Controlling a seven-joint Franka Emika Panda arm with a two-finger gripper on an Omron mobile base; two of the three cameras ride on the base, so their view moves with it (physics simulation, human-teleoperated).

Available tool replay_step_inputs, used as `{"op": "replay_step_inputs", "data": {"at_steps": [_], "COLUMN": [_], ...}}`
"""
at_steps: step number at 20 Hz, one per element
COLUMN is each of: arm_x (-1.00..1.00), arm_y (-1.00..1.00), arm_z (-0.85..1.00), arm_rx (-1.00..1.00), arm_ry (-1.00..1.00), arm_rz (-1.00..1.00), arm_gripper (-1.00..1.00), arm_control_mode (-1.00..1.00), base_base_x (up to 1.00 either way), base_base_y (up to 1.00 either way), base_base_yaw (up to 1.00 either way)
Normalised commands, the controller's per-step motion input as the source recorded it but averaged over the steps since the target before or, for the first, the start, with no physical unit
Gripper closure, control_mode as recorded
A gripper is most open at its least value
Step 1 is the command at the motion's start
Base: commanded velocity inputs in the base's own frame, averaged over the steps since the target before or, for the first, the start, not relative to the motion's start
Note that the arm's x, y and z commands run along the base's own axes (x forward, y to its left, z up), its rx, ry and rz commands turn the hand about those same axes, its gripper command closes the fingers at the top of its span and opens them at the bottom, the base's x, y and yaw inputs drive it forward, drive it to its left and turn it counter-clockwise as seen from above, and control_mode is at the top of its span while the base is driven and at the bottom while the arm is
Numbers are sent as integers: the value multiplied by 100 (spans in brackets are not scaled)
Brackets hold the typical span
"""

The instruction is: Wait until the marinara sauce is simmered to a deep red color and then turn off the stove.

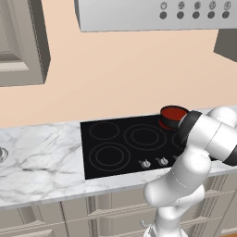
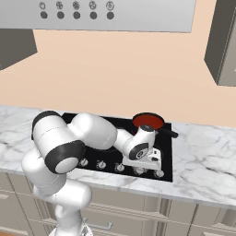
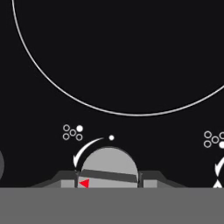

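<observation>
At the far left of the left base view a marble counter runs under a grey wall cabinet, and a sliver of a round metal thing shows at the picture's left edge, too little to name. Next comes the stove, a flat black glass cooktop set into the counter with thin grey burner rings and a row of small silver knobs along its front edge. On its back right burner stands a small dark pot, upright, and the only container in sight; inside it the marinara sauce lies as a smooth, flat, deep red disc reaching to the pot's rim. From the right base view the same sauce shows red, with the pot's dark handle sticking out to the right over the glass. Above, the grey hood carries a line of dark round buttons. The gripper is low over the front right of the cooktop, just in front of the pot and apart from it, at the knob row. In the hand view a grey round knob with a red pointer mark sits between the two finger tips, which press against its sides: the jaws are clenched on that knob, with a white burner ring curving above it.
</observation>
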Motion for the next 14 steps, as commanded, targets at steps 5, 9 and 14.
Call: {"op": "replay_step_inputs", "data": {"at_steps": [5,9,14], "arm_x": [0,0,0], "arm_y": [0,0,0], "arm_z": [0,0,0], "arm_rx": [0,0,0], "arm_ry": [0,0,0], "arm_rz": [0,0,0], "arm_gripper": [100,100,100], "arm_control_mode": [-100,-100,-100], "base_base_x": [0,0,0], "base_base_y": [0,0,0], "base_base_yaw": [0,0,0]}}
